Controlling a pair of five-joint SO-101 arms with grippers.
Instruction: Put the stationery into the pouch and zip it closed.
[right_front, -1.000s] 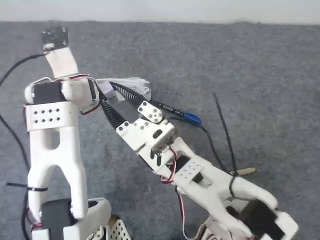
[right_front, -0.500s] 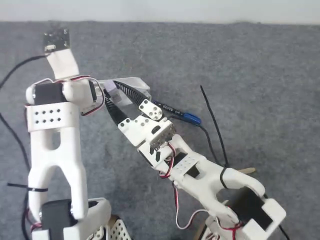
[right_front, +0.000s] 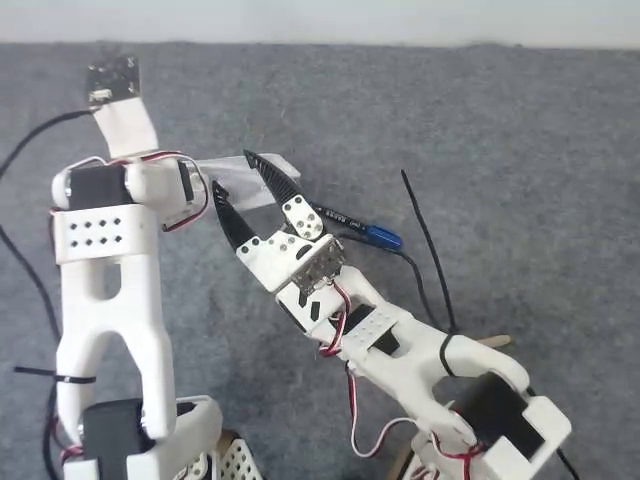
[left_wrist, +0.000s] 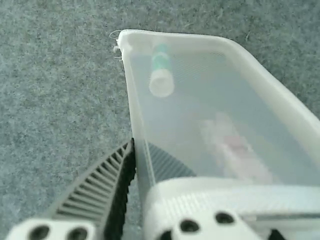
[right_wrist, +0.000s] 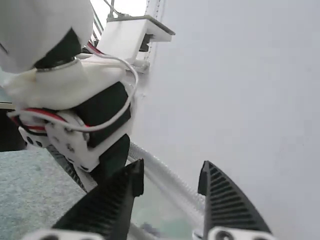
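- Starting nearest us in the high view, we find a pale wooden stick (right_front: 490, 343) on the grey carpet (right_front: 540, 150), poking out at three o'clock from under the right arm.
- Just beyond it, a thin black strand (right_front: 428, 245) sticks up from the right arm, running toward eleven o'clock.
- Farther in, the right gripper (right_front: 231, 170) comes in from five o'clock with its black fingers spread wide, grasping nothing. They flank part of the pouch (right_front: 238, 185). From the right wrist camera we see the pouch's zip rim passing between those parted fingers, and we cannot tell whether it touches them.
- A blue-and-black pen (right_front: 355, 228) rests on the carpet at four o'clock from the pouch, outside it and close beside the right gripper's body.
- The translucent white pouch sits at three o'clock from the left arm's wrist. The left gripper (left_wrist: 140, 150) is clenched on its edge, the ribbed black finger on one face and its twin on the other.
- Farthest along the pouch, inside it, we make out a white tube with a green band (left_wrist: 161, 75). Nearer the gripper lies a pinkish item (left_wrist: 234, 145), too blurred to name.
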